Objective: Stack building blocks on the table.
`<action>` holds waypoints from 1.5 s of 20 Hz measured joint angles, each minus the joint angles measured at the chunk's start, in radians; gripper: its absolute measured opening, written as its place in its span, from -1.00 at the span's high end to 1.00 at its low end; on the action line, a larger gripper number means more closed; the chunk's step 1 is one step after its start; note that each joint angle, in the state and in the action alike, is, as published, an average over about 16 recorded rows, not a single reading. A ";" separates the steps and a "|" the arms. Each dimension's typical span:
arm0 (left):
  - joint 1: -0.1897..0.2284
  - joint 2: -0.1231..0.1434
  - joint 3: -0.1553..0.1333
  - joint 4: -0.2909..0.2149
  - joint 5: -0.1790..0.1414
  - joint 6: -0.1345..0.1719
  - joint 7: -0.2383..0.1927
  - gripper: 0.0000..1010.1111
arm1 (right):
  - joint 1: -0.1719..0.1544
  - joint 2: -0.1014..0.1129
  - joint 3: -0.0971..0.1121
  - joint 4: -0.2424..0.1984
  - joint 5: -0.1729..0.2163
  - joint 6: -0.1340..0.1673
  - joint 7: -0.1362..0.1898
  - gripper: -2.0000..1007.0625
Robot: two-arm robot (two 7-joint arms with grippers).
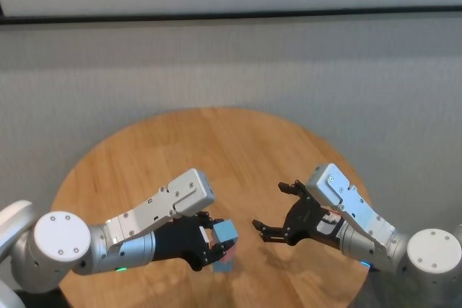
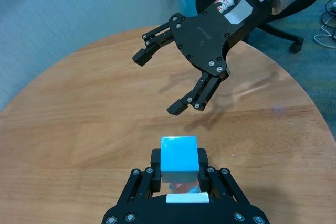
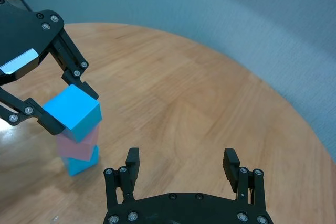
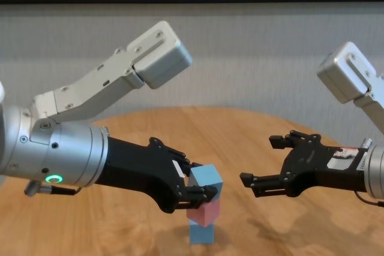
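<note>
The stack stands near the table's (image 4: 252, 130) middle: a light blue cube (image 4: 201, 231) at the bottom, the pink cube (image 4: 203, 213) on it, and the top blue cube (image 4: 205, 179) resting slightly skewed. To finish well, the top cube should sit square before the fingers part evenly, without dragging. The left gripper (image 4: 195, 191) is clamped on that top cube. Farther right, the right gripper (image 4: 271, 163) hangs wide open, empty.
</note>
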 joint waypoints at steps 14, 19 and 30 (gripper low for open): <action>0.001 -0.004 -0.021 -0.009 -0.014 -0.006 0.013 -0.68 | 0.000 0.000 0.000 0.000 0.000 0.000 0.000 -0.99; 0.001 -0.003 -0.044 -0.024 -0.035 -0.013 0.025 -0.90 | 0.000 0.000 0.000 0.000 0.000 0.000 0.000 -0.99; -0.046 -0.056 -0.116 0.106 -0.098 -0.064 0.076 -0.99 | 0.000 0.000 0.000 0.000 0.000 0.000 0.000 -0.99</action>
